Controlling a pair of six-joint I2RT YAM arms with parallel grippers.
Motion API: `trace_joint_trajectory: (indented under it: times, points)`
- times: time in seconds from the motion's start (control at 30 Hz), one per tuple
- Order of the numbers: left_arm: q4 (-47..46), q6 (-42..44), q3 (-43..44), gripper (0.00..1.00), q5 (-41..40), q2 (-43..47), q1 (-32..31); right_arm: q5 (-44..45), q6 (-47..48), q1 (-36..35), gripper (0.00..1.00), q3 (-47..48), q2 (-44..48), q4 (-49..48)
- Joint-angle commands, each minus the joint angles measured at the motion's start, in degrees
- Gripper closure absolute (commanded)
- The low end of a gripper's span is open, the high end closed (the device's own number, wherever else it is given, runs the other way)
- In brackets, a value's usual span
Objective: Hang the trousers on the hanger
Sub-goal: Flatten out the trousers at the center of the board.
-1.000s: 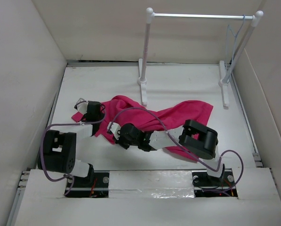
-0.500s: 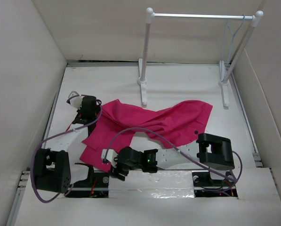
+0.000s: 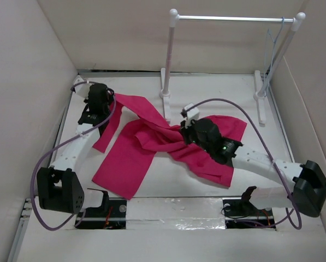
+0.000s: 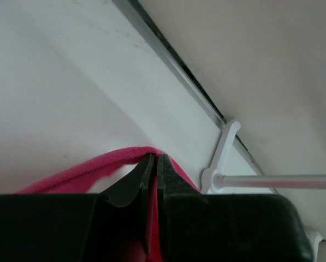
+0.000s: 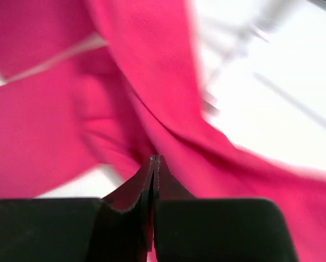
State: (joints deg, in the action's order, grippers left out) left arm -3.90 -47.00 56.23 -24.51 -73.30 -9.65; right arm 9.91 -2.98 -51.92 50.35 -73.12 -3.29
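Observation:
The magenta-pink trousers (image 3: 131, 158) lie spread across the middle of the table, one leg reaching toward the near left. My left gripper (image 3: 108, 100) is at the far left, shut on one edge of the fabric (image 4: 97, 166). My right gripper (image 3: 183, 132) is over the middle, shut but empty above the trousers (image 5: 168, 98). The thin pale hanger (image 3: 272, 46) hangs from the right end of the rack's bar, away from both grippers. The waistband button is not visible.
The white-poled rack (image 3: 171, 60) with a silver bar stands at the back; its left foot (image 3: 165, 94) is close to the trousers and shows in the left wrist view (image 4: 224, 158). White walls (image 3: 26, 82) enclose the table on the left, back and right.
The left gripper has moved away to the far left corner with the fabric. The right gripper has swung from the near edge to the middle, and the trousers have spread out.

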Motion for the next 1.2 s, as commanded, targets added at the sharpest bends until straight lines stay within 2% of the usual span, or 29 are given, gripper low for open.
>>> trace_joint_trajectory:
  times: [0.0, 0.07, 0.1, 0.13, 0.2, 0.3, 0.4, 0.47, 0.53, 0.6, 0.63, 0.67, 0.7, 0.8, 0.83, 0.9, 0.93, 0.97, 1.0, 1.03, 1.07, 1.1, 1.13, 1.17]
  points:
    - [1.6, 2.88, 7.29, 1.0, -1.94, -2.99, 0.07, 12.3, -9.11, 2.34, 0.99, -7.87, 4.81, 2.94]
    - [1.27, 3.58, 7.84, 1.0, -2.38, -2.99, -0.72, 15.38, -11.77, 8.74, 0.8, -14.38, 10.26, 2.41]
    - [-0.04, 3.76, 7.5, 1.0, -2.29, -2.47, -1.42, 15.14, -13.09, 11.72, 0.6, -16.23, 11.67, 1.98]
    - [-1.01, 3.94, 6.45, 1.0, -2.12, -1.68, -1.42, 14.61, -13.54, 18.11, 0.49, -17.81, 12.9, 1.54]
    - [-2.6, 4.99, 6.0, 1.0, -2.12, -1.85, -1.42, 11.11, -13.72, 24.47, 0.29, -21.16, 15.81, 1.01]
    - [0.55, 8.41, 12.57, 1.0, -3.17, -6.67, -0.72, 4.7, -13.36, 34.06, 0.26, -22.66, 17.31, -0.49]
    - [4.4, 12.09, 22.06, 1.0, -4.4, -15.27, -0.72, 5.37, -15.91, 39.24, 0.25, -23.53, 18.01, 0.92]
    - [7.93, 13.68, 31.1, 1.0, -5.37, -24.05, -0.2, 4.95, -17.32, 42.24, 0.25, -25.11, 17.75, -1.88]
    - [14.34, 15.27, 41.09, 1.0, -5.8, -33.16, -0.19, 0.57, -18.71, 47.07, 0.25, -26.26, 15.57, -4.52]
    - [18.47, 16.32, 47.54, 1.0, -4.41, -39.0, -0.19, 0.02, -19.43, 49.1, 0.2, -25.92, 12.76, -5.41]
    - [23.54, 16.24, 53.75, 0.94, -4.49, -43.81, 0.5, 0.19, -19.95, 50.67, 0.2, -24.87, 9.17, -5.76]
    - [25.24, 16.33, 55.73, 0.82, -4.23, -45.51, 0.51, -0.07, -20.22, 51.73, 0.2, -24.08, 7.49, -5.15]
    - [26.13, 16.5, 56.62, 0.58, -3.62, -46.31, 0.51, -2.24, -20.65, 52.7, 0.19, -23.29, 5.9, -4.63]
    - [23.17, 14.58, 52.51, 0.28, -0.72, -43.88, 1.74, -5.41, -21.45, 54.21, 0.18, -22.49, 1.94, -7.25]
    - [21.5, 14.05, 46.75, 0.28, 1.12, -39.51, 1.74, -5.69, -21.36, 54.73, 0.18, -22.14, 1.32, -8.13]
    - [13.63, 12.38, 38.21, 0.29, 1.31, -33.26, -0.27, -6.65, -22.06, 55.78, 0.21, -20.73, -0.79, -8.14]
    - [10.87, 12.03, 28.51, 0.3, 0.87, -26.27, -1.59, -7.79, -22.41, 56.66, 0.22, -20.55, -1.58, -8.66]
    - [7.97, 11.24, 23.37, 0.31, 1.04, -22.72, -4.82, -9.11, -22.76, 58.49, 0.24, -20.55, -2.37, -9.27]
    - [3.07, 11.23, 18.88, 0.36, 1.39, -19.63, -6.77, -12.6, -23.12, 59.38, 0.28, -20.81, -3.85, -9.97]
    - [1.11, 11.06, 10.57, 0.4, 1.31, -14.03, -8.87, -13.59, -23.38, 60.09, 0.29, -20.82, -4.3, -9.89]
    - [-0.65, 10.97, 6.57, 0.43, 1.66, -11.72, -11.24, -13.78, -23.56, 60.62, 0.3, -20.9, -4.4, -9.72]
    - [-2.41, 11.23, 3.22, 0.49, 1.66, -9.95, -16.23, -14.04, -23.65, 61.49, 0.32, -21.69, -3.79, -9.81]
    - [-2.08, 10.45, -2.03, 0.53, 0.88, -7.5, -18.63, -14.3, -23.65, 61.5, 0.38, -22.13, -3.35, -10.68]
    - [-1.73, 10.01, -4.44, 0.57, -0.09, -6.6, -20.83, -14.22, -23.56, 62.02, 0.4, -22.4, -3.17, -10.95]
